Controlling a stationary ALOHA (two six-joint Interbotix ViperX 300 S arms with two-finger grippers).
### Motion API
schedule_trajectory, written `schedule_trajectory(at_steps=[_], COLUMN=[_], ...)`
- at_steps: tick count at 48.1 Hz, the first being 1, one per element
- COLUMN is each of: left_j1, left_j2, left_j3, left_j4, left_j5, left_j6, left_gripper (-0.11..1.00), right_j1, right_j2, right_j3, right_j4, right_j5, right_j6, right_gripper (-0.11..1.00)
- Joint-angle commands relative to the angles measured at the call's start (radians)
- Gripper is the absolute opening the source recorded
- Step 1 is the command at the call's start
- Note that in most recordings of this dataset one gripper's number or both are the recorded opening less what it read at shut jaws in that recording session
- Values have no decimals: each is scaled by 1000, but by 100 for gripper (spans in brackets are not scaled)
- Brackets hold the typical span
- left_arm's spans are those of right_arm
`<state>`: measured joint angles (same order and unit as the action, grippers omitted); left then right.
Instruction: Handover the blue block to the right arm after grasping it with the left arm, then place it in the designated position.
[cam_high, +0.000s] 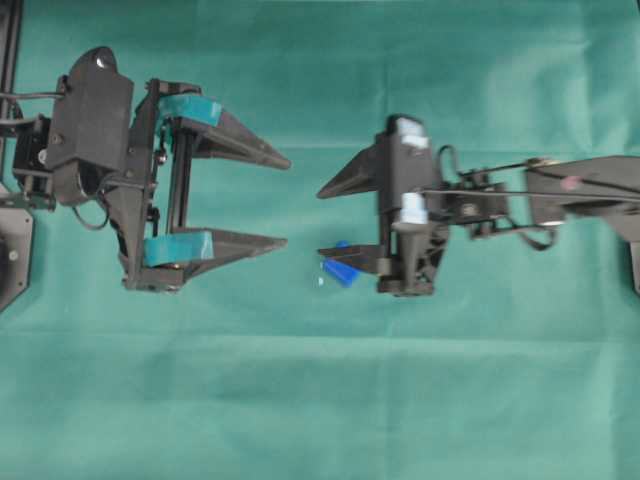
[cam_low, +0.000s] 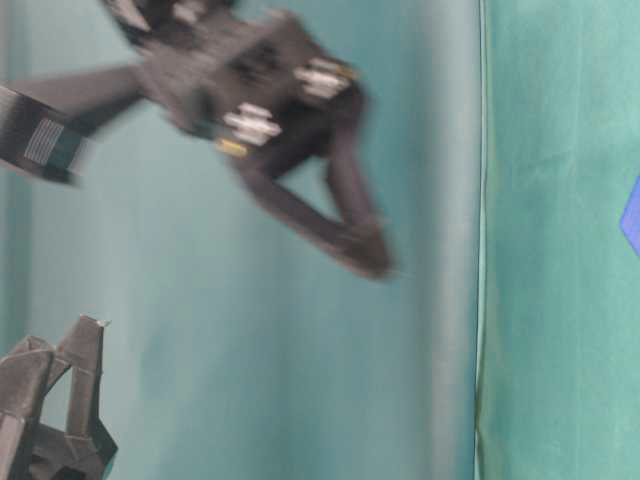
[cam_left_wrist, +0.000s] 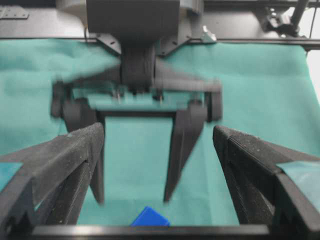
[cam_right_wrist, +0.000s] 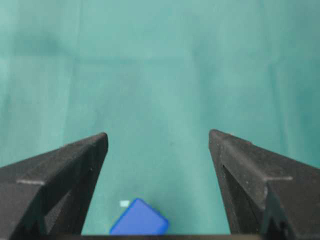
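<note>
Green cloth covers the whole table. At 9 o'clock sits the left arm's teal-taped gripper, its 2 fingers spread wide and empty. At 3 o'clock, the right arm's all-black gripper is blurred, jaws apart, gripping nothing. The blue block lies on the cloth under its lower finger, a tiny white dot just beside it.

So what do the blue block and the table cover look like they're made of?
Blue block: probably hard plastic, going by its smooth, even faces and rounded edges, though painted wood is possible. Table cover: green woven cloth, matte, with soft creases and fold lines.
</note>
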<state>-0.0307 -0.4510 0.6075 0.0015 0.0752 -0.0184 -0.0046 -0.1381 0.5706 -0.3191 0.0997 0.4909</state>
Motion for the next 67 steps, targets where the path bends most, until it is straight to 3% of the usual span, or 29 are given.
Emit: schedule_trajectory(at_steps=[1, 24, 67], left_j1=[-3, -3, -3], left_j2=[-5, -5, -5], left_j3=[-28, -28, -28], left_j4=[3, 3, 3], left_j5=[-6, -6, -6], left_j6=[2, 2, -2], left_gripper=[100, 100, 100], right_j1=[-2, -3, -3], right_j2=[-86, -307, -364], right_j3=[-21, -20, 3], right_j4=[-17, -71, -72], right_j5=[31, 81, 77], right_j6=[2, 2, 2], right_gripper=[82, 82, 82])
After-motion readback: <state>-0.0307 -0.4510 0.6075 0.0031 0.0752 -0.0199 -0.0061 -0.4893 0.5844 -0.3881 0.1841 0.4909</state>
